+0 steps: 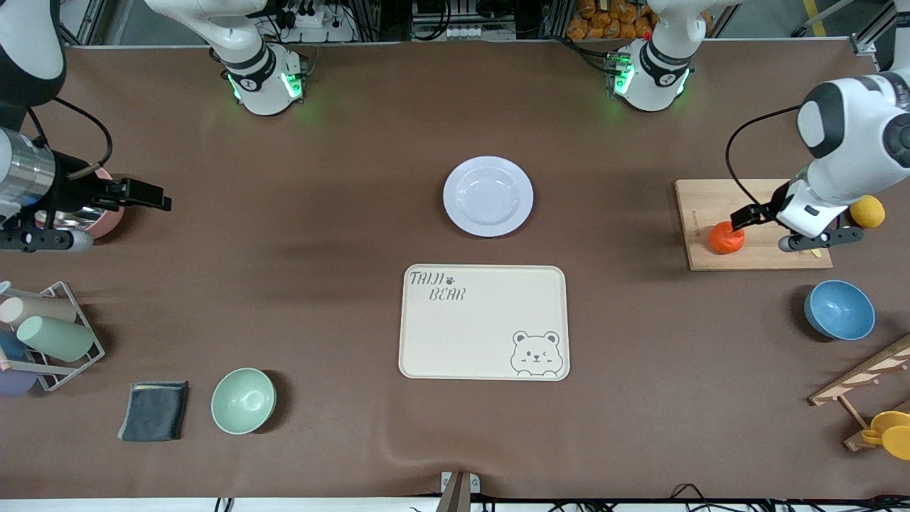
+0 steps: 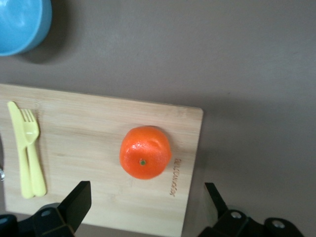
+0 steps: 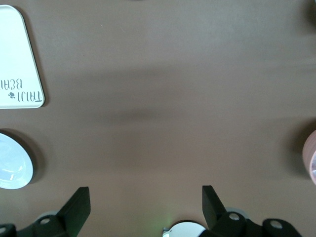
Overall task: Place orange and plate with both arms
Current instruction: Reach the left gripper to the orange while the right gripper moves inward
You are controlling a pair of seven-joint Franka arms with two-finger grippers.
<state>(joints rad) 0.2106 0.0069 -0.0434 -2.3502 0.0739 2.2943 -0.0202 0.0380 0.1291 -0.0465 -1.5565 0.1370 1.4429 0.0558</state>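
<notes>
- Orange (image 1: 726, 237): sat on the board (image 1: 753, 245) at the left arm's end of the tabletop (image 1: 320, 213), near the board's edge toward the centre. The front view hid part of it under the left arm; the left wrist view showed it whole (image 2: 145, 152), stem dimple up.
- Left tool (image 1: 785, 231): hung over the board well above the orange, fingers (image 2: 74, 202) spread wide, nothing between them. Only the fingertips showed in the left wrist view.
- Plate (image 1: 488, 195): lay bare at mid-tabletop, farther from the front camera than the tray (image 1: 484, 321) and apart from it. The right wrist view caught only a cut-off slice of it (image 3: 12, 168).
- Right tool (image 1: 99, 206): hung over the right arm's end of the tabletop, fingers (image 3: 76, 205) apart and empty. In the front view the arm was cut by the frame edge.
- Pink bowl (image 1: 110, 217): mostly covered by the right tool in the front view; a sliver showed in the right wrist view (image 3: 310, 158).
- Yellow knife and fork (image 2: 27, 148): lay on the board, plain in the left wrist view; all but hidden under the left arm in the front view.
- Lemon (image 1: 867, 211): partly hidden by the left arm.
- Blue bowl (image 1: 839, 310): nearer the front camera than the board; cut off in the left wrist view (image 2: 22, 22).
</notes>
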